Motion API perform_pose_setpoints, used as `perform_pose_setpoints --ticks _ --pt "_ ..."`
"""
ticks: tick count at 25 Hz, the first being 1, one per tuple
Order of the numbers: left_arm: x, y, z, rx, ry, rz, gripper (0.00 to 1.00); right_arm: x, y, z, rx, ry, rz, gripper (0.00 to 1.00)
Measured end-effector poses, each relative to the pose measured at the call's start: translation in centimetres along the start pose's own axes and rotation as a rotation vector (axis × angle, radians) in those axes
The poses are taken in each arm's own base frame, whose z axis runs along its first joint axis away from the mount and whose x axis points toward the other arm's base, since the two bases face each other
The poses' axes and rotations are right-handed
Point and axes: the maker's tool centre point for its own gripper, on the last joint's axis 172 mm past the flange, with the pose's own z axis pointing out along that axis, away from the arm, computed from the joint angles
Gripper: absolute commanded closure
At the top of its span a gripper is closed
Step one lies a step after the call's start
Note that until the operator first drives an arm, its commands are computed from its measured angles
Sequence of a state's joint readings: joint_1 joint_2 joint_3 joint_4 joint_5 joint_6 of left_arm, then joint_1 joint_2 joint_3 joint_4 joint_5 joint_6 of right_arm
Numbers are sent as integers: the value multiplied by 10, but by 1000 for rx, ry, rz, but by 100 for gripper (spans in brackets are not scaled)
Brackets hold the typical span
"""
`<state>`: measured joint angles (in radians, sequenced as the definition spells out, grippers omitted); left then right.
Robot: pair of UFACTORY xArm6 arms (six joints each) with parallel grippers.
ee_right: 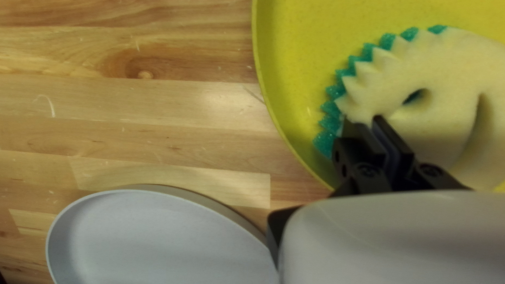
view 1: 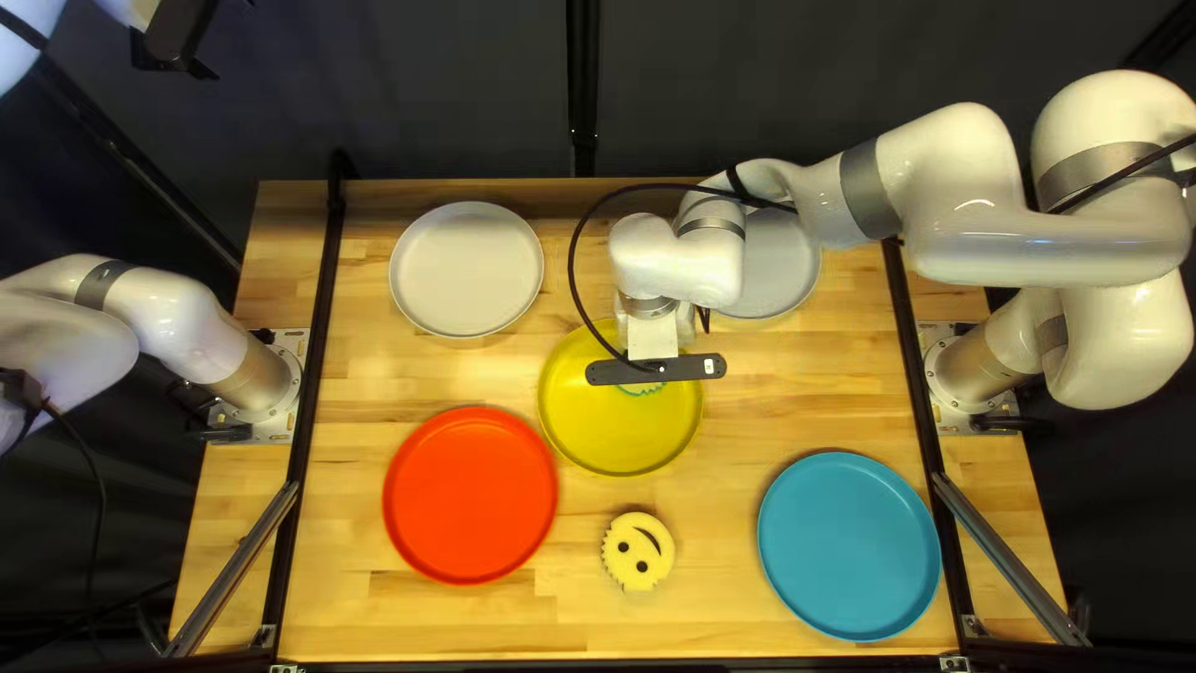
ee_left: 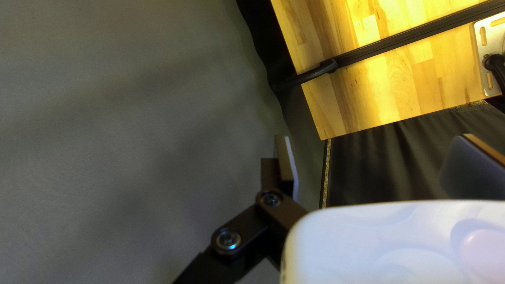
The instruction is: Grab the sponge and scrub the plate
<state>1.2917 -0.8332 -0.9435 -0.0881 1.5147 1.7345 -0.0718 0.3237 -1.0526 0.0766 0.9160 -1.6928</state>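
In the top left view my right gripper (view 1: 654, 369), mostly hidden under its dark mount bar, is over the yellow plate (view 1: 621, 436); a green sponge edge (view 1: 643, 389) peeks out below the bar. The right wrist view has the right gripper (ee_right: 374, 123) with its fingers close together, pinching the cream and teal sponge (ee_right: 447, 68) near its toothed edge, over the yellow plate (ee_right: 294, 63). Whether the sponge touches the plate is unclear. My left gripper (view 1: 175, 44) is raised at the far left; in its wrist view the left gripper (ee_left: 376, 163) is wide apart, holding nothing.
Around the yellow plate lie a white plate (view 1: 466, 269), a red plate (view 1: 470, 495), a blue plate (view 1: 849, 546) and a pale grey plate (view 1: 779, 268) partly under my right arm. A yellow smiley sponge (view 1: 638, 552) rests on the near side of the table.
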Motion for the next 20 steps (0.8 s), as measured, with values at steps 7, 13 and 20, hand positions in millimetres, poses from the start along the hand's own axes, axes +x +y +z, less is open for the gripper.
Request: perform_pose_setpoints --ticks 7,13,20 --pt "0 0 0 0 0 0 0 -3 13 -3 -6 3 2 100" --pt "0 0 0 0 0 0 0 -16 35 -9 -23 5 -3 100" --pt "0 0 0 0 0 0 0 -5 53 -17 -32 -7 -25 100"
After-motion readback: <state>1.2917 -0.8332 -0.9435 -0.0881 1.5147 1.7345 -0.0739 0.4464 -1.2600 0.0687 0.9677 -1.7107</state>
